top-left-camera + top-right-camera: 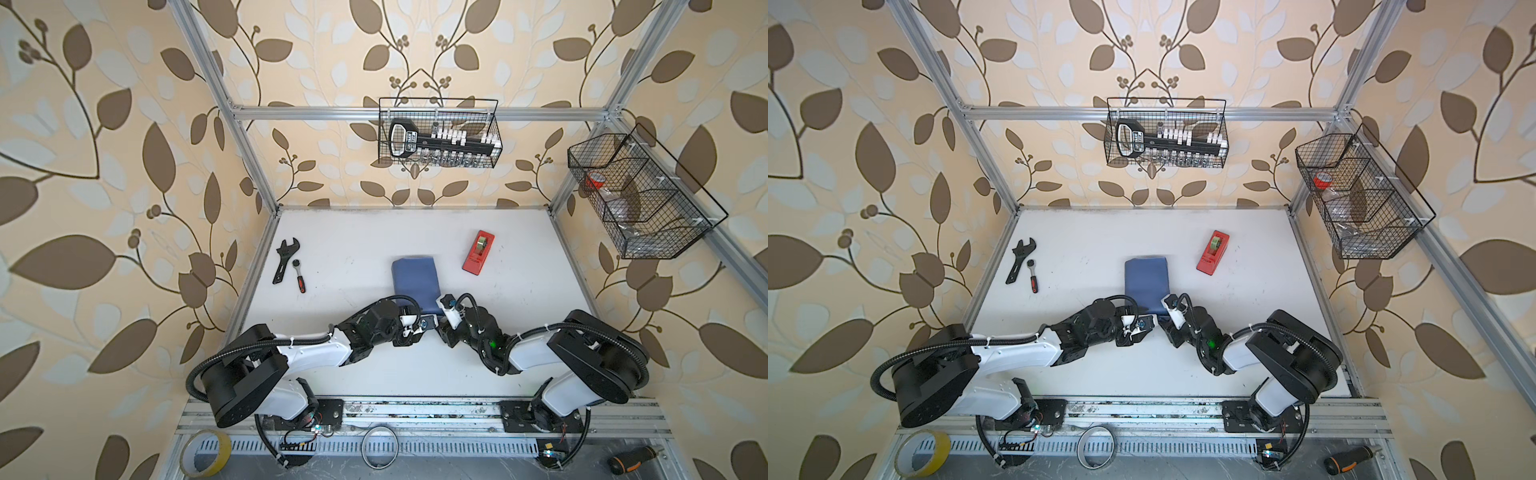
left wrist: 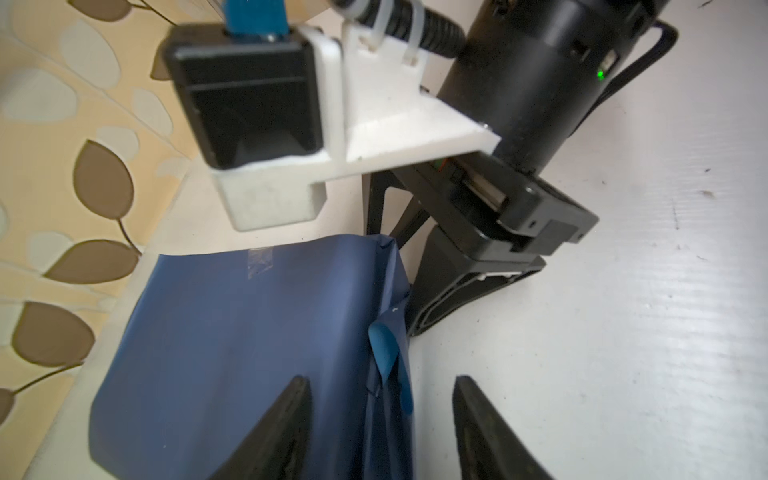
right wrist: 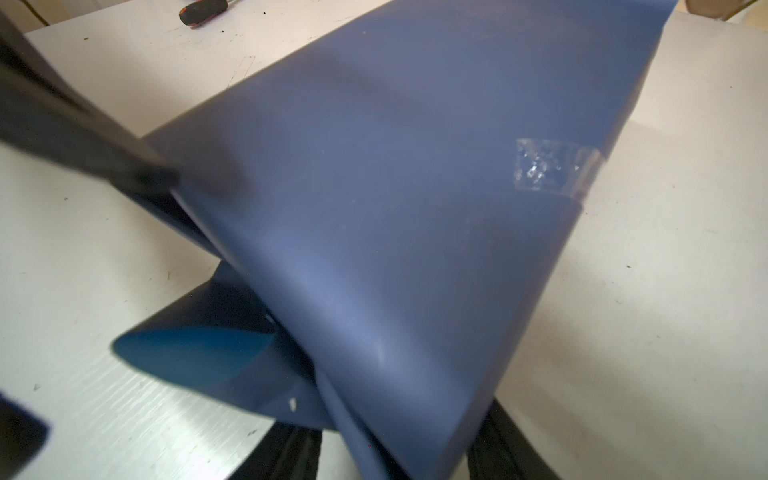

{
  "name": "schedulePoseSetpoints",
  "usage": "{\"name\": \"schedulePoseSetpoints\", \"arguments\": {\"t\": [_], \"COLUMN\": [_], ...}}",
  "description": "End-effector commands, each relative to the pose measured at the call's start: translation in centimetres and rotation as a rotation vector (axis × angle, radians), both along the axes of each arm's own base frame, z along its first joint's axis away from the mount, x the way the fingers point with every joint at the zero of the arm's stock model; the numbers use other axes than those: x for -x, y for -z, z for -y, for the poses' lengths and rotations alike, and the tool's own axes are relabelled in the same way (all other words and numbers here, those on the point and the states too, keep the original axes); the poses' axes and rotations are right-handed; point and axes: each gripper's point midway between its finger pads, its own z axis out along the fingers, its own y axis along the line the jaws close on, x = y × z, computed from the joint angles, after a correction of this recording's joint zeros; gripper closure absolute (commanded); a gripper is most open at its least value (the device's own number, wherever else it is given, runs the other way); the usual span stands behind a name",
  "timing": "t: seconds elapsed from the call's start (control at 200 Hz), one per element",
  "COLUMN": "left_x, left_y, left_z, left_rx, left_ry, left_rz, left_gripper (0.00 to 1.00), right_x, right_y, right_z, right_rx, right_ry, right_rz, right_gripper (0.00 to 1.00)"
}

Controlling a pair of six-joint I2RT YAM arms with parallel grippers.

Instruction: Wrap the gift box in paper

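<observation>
The white table (image 1: pixel 353 249) takes up most of the floor of the frame. There is bare room along its far edge, and a wide bare strip on the near side between the arms and the rail.

The paper (image 1: pixel 415 278) lies at the middle, dark face out, wrapped round as a long parcel. I can't see the gift box; it must be somewhere under the wrap. The parcel's near end is loose, and a flap (image 2: pixel 384 349) curls out there showing the lighter blue face.

Both arms meet at that near end. The left gripper (image 2: pixel 380 386) has its jaws apart, one finger over the parcel's top and one over bare table. The parcel's near end runs between them, untouched. The right gripper (image 3: pixel 395 449) straddles the near corner with paper between its fingers, but I cannot tell whether it pinches.

A red tape dispenser (image 1: pixel 478 252) sits right of the parcel, clear of it. A wrench (image 1: pixel 285 259) and a ratchet (image 1: pixel 299 276) lie close together on the left. A strip of clear tape (image 3: pixel 552 170) bridges the seam.
</observation>
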Motion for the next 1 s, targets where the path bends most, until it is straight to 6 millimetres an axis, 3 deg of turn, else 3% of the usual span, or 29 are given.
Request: {"name": "schedulePoseSetpoints", "arguments": {"t": [0.0,0.225,0.51,0.764,0.994], "left_x": [0.5,0.5,-1.3,-2.7,-4.2], "left_y": [-1.2,-2.8,-0.9,0.8,0.8], "left_z": [-0.8,-2.5,-3.0,-2.5,-2.1], "left_rx": [0.013,-0.01,-0.135,-0.164,-0.153], "left_ry": [0.018,-0.003,-0.024,-0.038,-0.075], "left_rz": [0.046,0.169,0.236,0.232,0.269], "left_gripper": [0.34,0.14,0.03,0.01,0.01], "right_x": [-0.9,-0.9,-0.9,-0.9,-0.9], "right_y": [-1.2,-1.0,-1.0,-1.0,-0.8], "right_z": [-0.4,-0.5,-0.6,-0.6,-0.6], "right_rx": [-0.021,-0.025,-0.027,-0.027,-0.025], "right_ry": [0.01,0.011,0.011,0.012,0.011], "right_rz": [0.043,0.034,0.03,0.027,0.022], "right_gripper": [0.48,0.5,0.52,0.53,0.54]}}
